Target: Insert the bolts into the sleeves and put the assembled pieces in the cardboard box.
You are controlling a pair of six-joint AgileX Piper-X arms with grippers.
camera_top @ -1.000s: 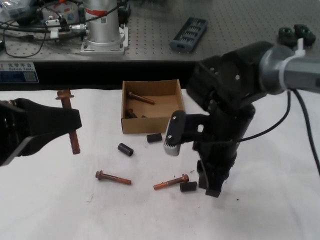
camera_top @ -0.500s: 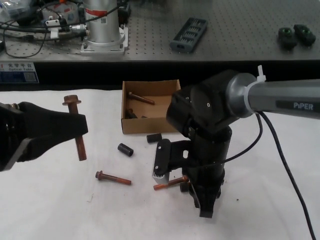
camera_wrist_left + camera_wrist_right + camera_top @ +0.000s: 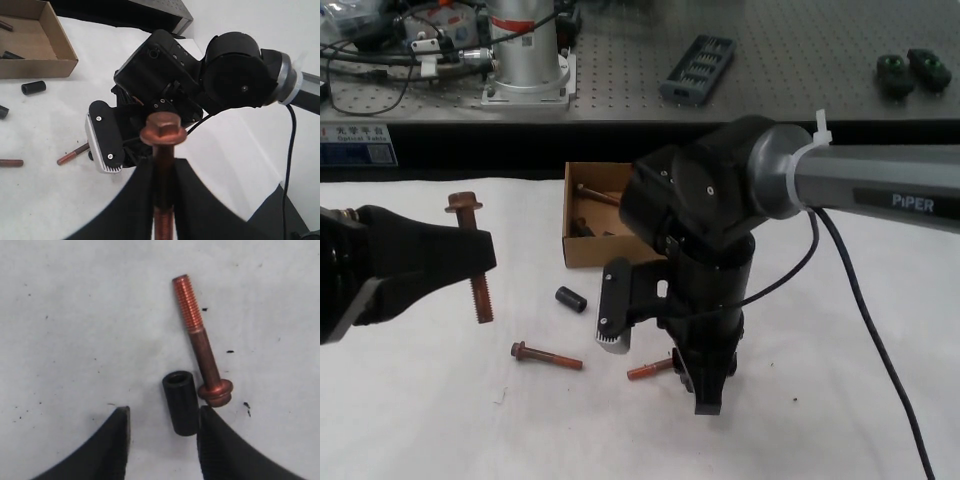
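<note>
Your left gripper (image 3: 163,167) is clamped on a copper bolt (image 3: 161,134), head up — your right gripper (image 3: 164,414) stands spread, fingers flanking a black sleeve (image 3: 181,402) beside a loose bolt (image 3: 199,337).

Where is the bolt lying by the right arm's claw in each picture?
High view: bolt on the cloth, its head end by the right gripper.
Left wrist view: bolt running under the right arm.
Right wrist view: bolt beside the sleeve.
Shared landmark: the right gripper.
</note>
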